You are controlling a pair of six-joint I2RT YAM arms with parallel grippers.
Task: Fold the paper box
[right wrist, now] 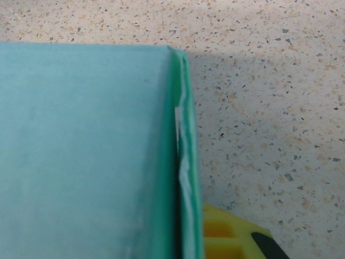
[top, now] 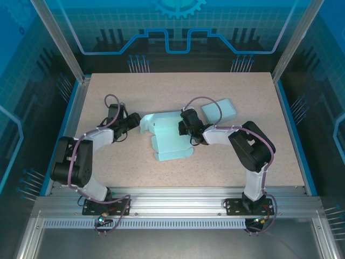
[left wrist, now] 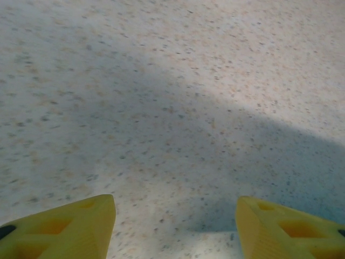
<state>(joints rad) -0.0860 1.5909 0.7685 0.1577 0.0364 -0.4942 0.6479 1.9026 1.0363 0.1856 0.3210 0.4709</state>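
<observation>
A robot lab cell: a speckled table fenced by aluminium posts and clear panels printed with blue gear-and-circuit graphics. Two arms stand bolted to a slotted metal rail at the near edge, cables looping off them.

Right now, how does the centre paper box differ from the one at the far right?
The centre box lies opened out with flaps spread; the far box is folded into a compact block. The centre box covers more table than the far box. Both are light teal.
</observation>
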